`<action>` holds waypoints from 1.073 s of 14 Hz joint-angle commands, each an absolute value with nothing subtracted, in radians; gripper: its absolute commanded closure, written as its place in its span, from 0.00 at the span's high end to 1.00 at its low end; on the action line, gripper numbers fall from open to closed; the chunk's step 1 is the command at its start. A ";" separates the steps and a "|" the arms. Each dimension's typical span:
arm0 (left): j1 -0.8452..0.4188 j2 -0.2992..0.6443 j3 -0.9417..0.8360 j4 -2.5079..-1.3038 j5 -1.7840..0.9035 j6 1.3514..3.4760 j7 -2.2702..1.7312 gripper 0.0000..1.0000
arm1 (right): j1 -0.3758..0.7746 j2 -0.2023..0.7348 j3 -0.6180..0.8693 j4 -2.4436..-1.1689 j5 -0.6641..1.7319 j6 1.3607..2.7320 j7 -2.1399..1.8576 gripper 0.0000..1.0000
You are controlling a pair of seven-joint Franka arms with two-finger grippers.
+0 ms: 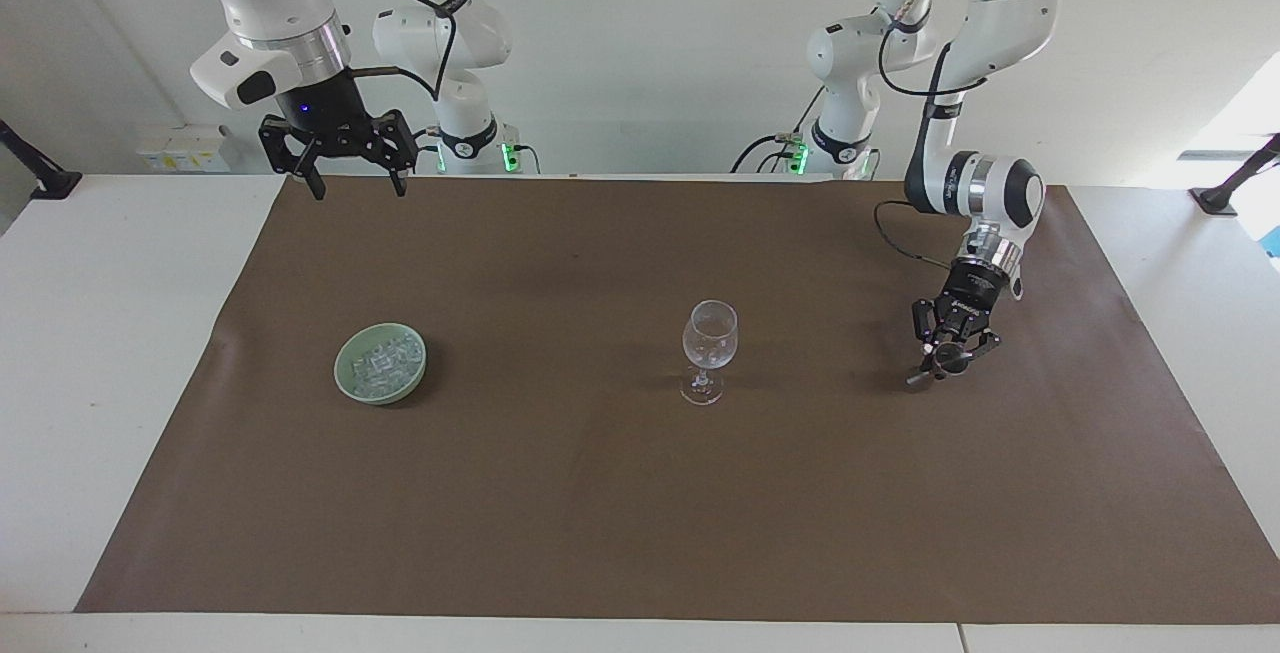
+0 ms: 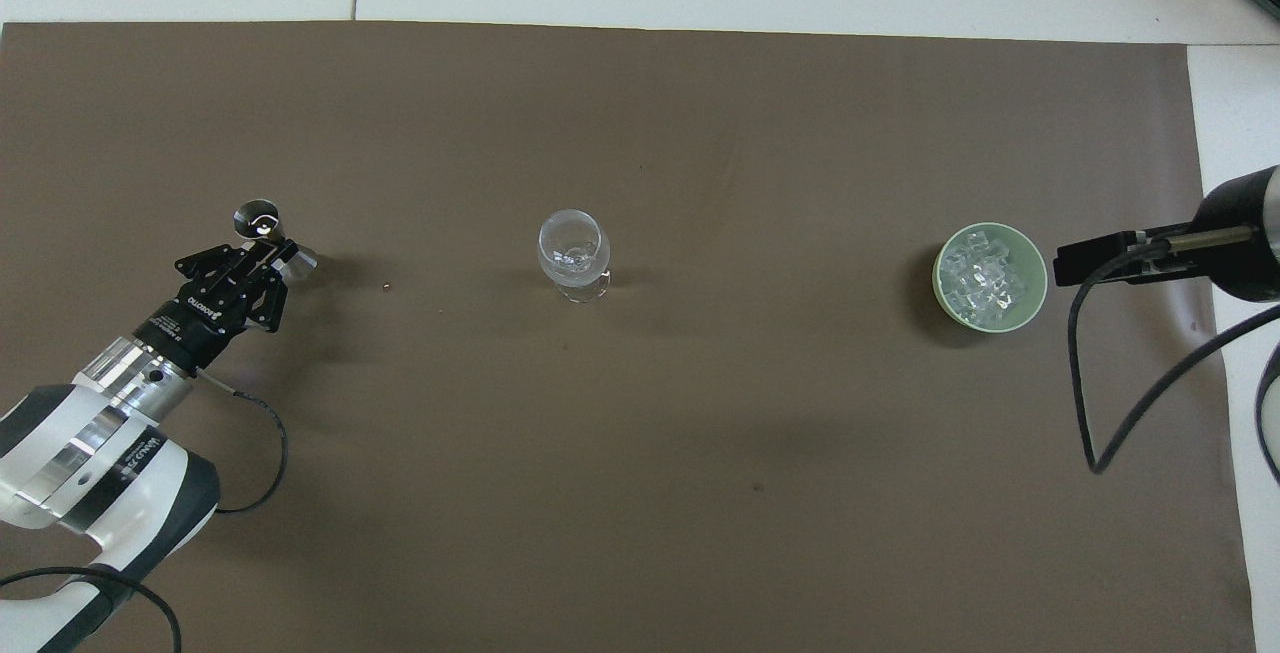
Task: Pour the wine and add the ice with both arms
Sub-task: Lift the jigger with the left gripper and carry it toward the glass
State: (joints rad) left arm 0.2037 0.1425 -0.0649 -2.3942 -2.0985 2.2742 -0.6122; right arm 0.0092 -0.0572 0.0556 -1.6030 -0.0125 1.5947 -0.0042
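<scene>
A clear stemmed wine glass (image 1: 709, 348) stands upright at the middle of the brown mat; it also shows in the overhead view (image 2: 573, 251). A pale green bowl (image 1: 343, 380) holds the ice (image 1: 383, 363), a heap of small clear cubes, toward the right arm's end (image 2: 988, 273). My left gripper (image 1: 946, 363) is shut on a small metal jigger (image 2: 260, 223), held tilted low over the mat toward the left arm's end, apart from the glass. My right gripper (image 1: 347, 185) hangs open and empty, high over the mat's end beside the bowl.
The brown mat (image 1: 640, 503) covers most of the white table (image 1: 110, 333). The right arm's wrist and black cable (image 2: 1110, 373) show beside the bowl in the overhead view. Two tiny specks (image 2: 387, 285) lie on the mat between jigger and glass.
</scene>
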 commanded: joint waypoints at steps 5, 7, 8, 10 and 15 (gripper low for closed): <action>0.135 0.092 -0.067 -2.344 -2.129 2.281 -0.594 0.00 | 0.000 -0.069 0.058 -1.609 0.011 1.582 -0.028 1.00; 0.104 0.078 -0.067 -2.326 -2.129 2.309 -0.595 0.00 | 0.000 -0.069 0.060 -1.609 0.011 1.582 -0.028 1.00; 0.091 0.069 -0.067 -2.318 -2.128 2.312 -0.595 0.00 | 0.000 -0.069 0.060 -1.609 0.011 1.582 -0.026 1.00; 0.063 0.051 -0.067 -2.312 -2.128 2.335 -0.595 0.00 | 0.000 -0.069 0.058 -1.609 0.011 1.582 -0.028 1.00; -0.006 0.026 -0.098 -2.272 -2.129 2.422 -0.595 0.00 | 0.000 -0.069 0.060 -1.609 0.011 1.582 -0.028 1.00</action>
State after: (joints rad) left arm 0.0268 0.0439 -0.0884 -2.2859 -2.1029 2.3776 -0.6074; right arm 0.0092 -0.0572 0.0556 -1.6030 -0.0125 1.5947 -0.0042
